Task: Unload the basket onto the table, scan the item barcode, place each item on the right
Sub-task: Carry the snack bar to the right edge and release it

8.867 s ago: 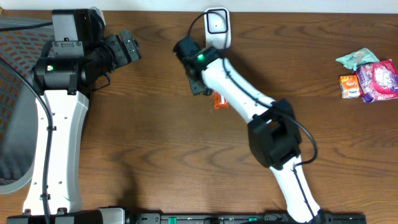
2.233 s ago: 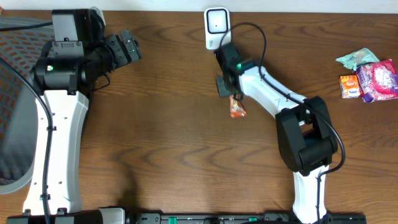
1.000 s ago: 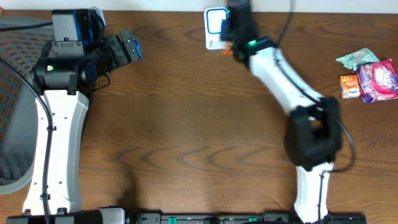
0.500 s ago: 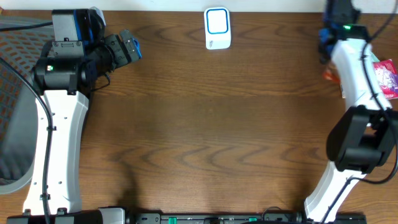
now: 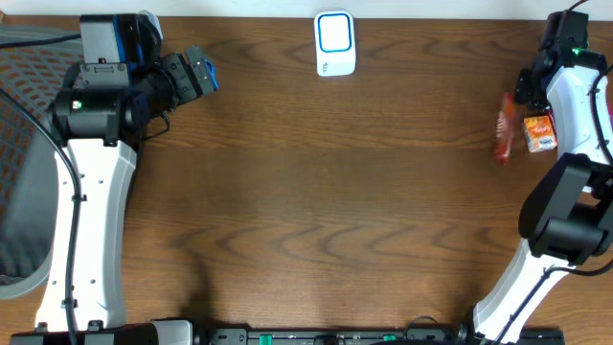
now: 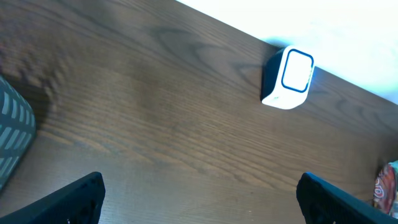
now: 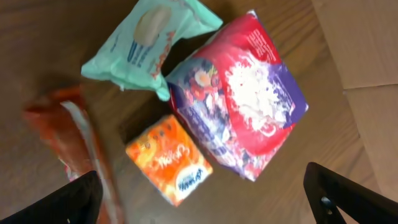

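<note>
My right pincer [image 7: 203, 196] just sprang wide, empty, dropping the crinkly orange-red packet [image 5: 503, 136] beside the orange carton [image 5: 539, 133]: scanning done.

1. We look straight down on a brown wooden table [image 7: 37, 50], with a pale tan surface [image 7: 367, 43] past its edge at the right.
2. A mint-green packet [image 7: 149, 43] lies at the top, its lower corner meeting a red-and-purple bag [image 7: 242, 118], the largest thing here.
3. A small orange box [image 7: 169, 160] sits tilted against the bag's lower left edge.
4. At the left we find an orange-red packet [image 7: 68, 137] (too smeared for us to read any print), just beside the box.
5. The right gripper [image 7: 208, 199] shows only its black fingertips [image 7: 68, 202], one in each bottom corner, wide apart and clasping none of the items.
</note>
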You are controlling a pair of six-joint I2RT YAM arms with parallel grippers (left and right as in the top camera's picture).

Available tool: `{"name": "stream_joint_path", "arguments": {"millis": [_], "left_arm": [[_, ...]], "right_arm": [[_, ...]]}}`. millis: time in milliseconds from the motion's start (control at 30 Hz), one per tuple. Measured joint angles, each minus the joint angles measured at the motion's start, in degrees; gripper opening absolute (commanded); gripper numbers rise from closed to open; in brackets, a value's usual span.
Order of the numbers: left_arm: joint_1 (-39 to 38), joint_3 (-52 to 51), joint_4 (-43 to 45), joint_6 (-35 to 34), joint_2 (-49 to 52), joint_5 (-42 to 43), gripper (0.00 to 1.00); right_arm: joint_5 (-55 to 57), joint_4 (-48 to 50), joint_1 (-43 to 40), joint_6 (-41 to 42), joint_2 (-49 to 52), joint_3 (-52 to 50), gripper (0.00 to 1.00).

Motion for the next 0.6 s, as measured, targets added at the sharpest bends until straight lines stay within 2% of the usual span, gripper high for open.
{"name": "stream_joint_path", "arguments": {"millis": [200,400,533,600], "left_arm": [[0.0,0.0,0.0,0.0,0.0,0.0,0.98],[0.0,0.0,0.0,0.0,0.0,0.0,0.98],[0.0,0.0,0.0,0.0,0.0,0.0,0.98],[0.0,0.0,0.0,0.0,0.0,0.0,0.98]], "right_arm": [[-2.7,-5.0,4.1,3.2,-9.0,-0.2,0.99],[-13.2,-10.0,10.2,4.7,-24.7,-0.2,0.99],[-17.9,-13.0,14.1,5.1,-31.6,-0.2,0.99],[-19.3,-13.4,16.2,4.8,-33.5,-0.2,0.95]]}}
